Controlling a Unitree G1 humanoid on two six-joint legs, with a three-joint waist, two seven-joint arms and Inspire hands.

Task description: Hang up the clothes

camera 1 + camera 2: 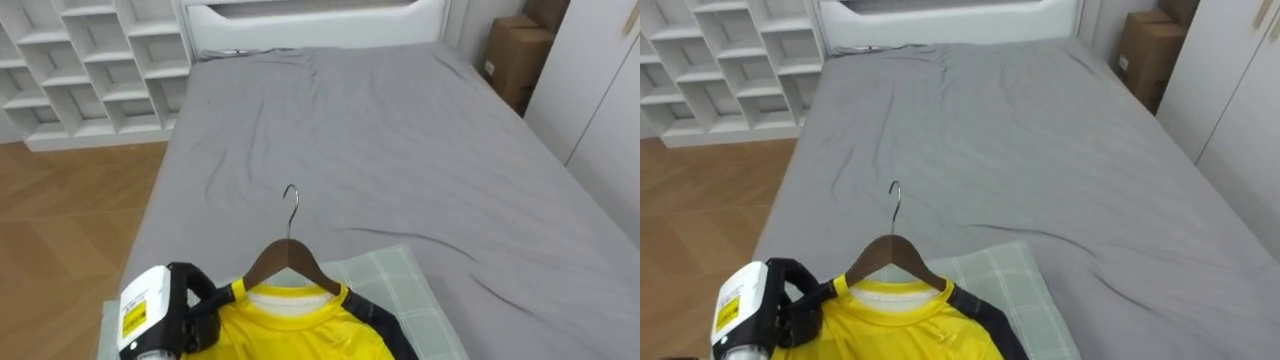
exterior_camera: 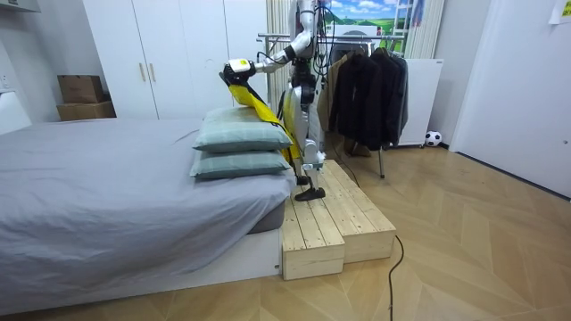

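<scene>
Gripping wooden hanger (image 1: 268, 263) by its end with left hand (image 1: 192, 308), yellow shirt (image 1: 300, 330) on it; held over checked pillow (image 1: 400, 282) on grey bed (image 1: 380, 130).

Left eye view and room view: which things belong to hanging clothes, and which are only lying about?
Job: yellow shirt, wooden hanger, left hand holding the hanger, rack of dark clothes.
Lying about: pillows, bed, cardboard box, white shelf, ball.

hanger (image 1: 286, 258) 1 | shirt (image 1: 300, 328) 1 | pillows (image 2: 241, 135) 2 | boxes (image 2: 80, 88) 2
</scene>
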